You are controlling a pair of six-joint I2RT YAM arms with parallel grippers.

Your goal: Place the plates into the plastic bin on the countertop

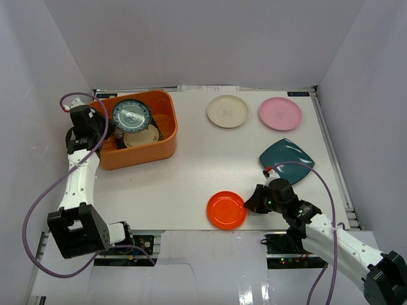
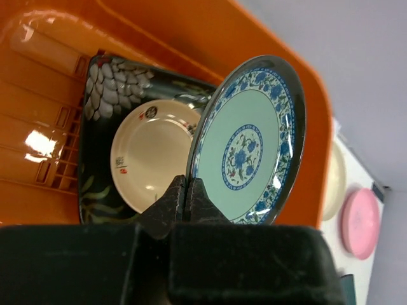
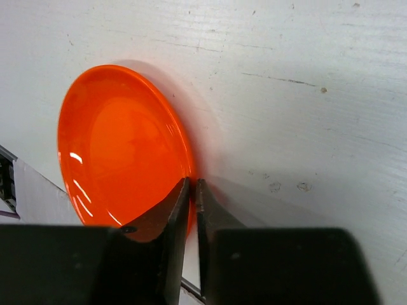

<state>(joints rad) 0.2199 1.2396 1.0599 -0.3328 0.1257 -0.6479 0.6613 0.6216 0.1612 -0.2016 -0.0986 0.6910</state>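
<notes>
Pinching the blue-patterned plate (image 2: 245, 149) at its eight o'clock edge, the left end effector (image 2: 186, 190) is clenched on the rim. It holds the plate tilted on edge over the plastic bin (image 2: 159, 32), which sits at ten o'clock on the tabletop (image 1: 191, 178). Beneath it a beige plate (image 2: 149, 152) lies on a black floral square plate (image 2: 121, 82) in the bin.

The right end effector (image 3: 192, 190) is clamped on the rim of the red-orange plate (image 3: 121, 146), at six o'clock on the tabletop. A cream plate (image 1: 227, 111) at twelve, a pink plate (image 1: 280, 114) at one and a teal square plate (image 1: 287, 161) at four lie flat outside the bin.

These dishes look stiff, light and glossy (slick, I judge, and apt to chip if dropped), so the thin raised rim seems the only sensible hold. The beige plate bears a small red stamp and a dark mark, both too small to read.
</notes>
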